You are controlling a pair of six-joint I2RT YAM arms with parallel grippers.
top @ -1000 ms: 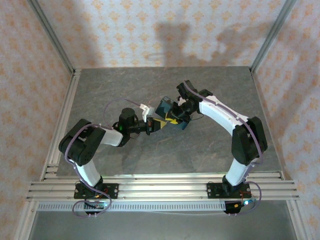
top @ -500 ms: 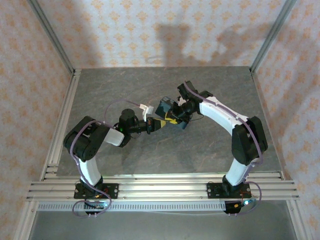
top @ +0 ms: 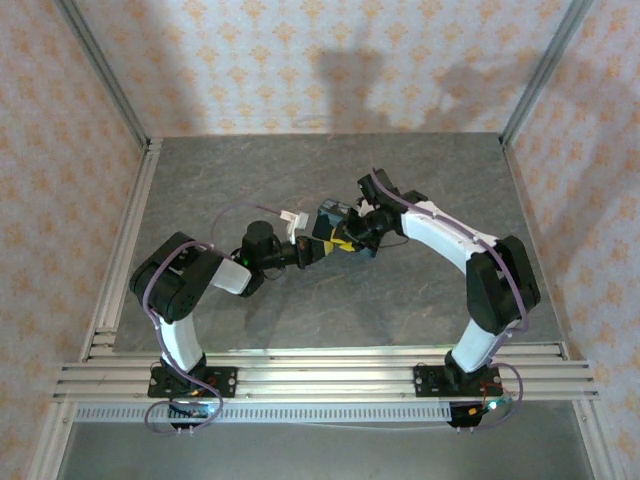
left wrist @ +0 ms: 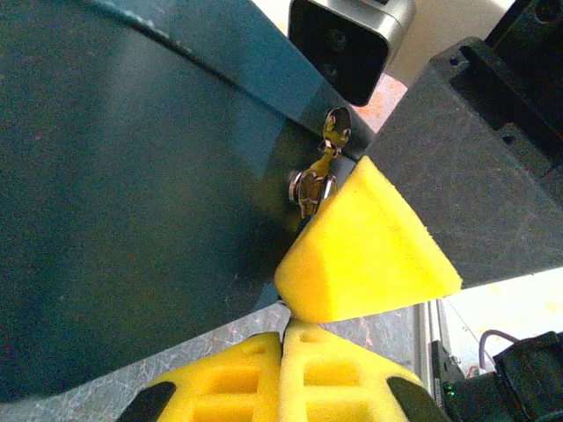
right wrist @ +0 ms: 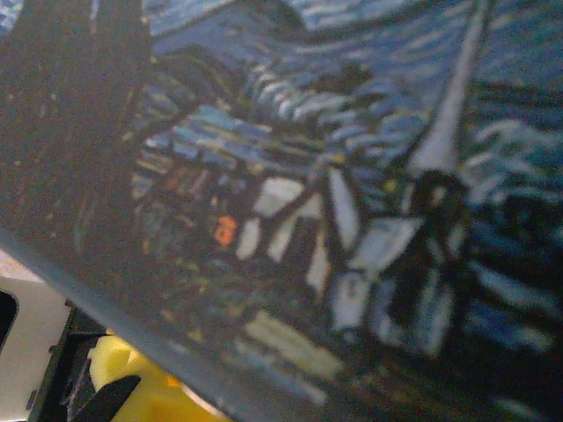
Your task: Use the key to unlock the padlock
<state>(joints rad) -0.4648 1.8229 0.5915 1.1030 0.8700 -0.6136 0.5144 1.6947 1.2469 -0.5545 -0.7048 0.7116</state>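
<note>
Tin [left wrist: 132,176] clamped in my right gripper [top: 350,233], presenting padlock [left wrist: 308,189] and key [left wrist: 335,130] to my closed left gripper [left wrist: 283,338] at 6 o'clock.

The tin [left wrist: 132,176] is showing a smooth, matt dark teal side; the key [left wrist: 334,132] is glinting as glossy pale gold metal; the yellow pads [left wrist: 369,246] are looking matt, grainy, foam-like.

Top view: small parts at tin [top: 330,218] too small to tell, mid frame. Left wrist view: tin cut off at left and top edges; small metal piece [left wrist: 312,186] partly hidden behind yellow pad [left wrist: 369,251]; padlock or key, cannot tell. Right wrist view: tin painting blurred, runs past frame edges.
</note>
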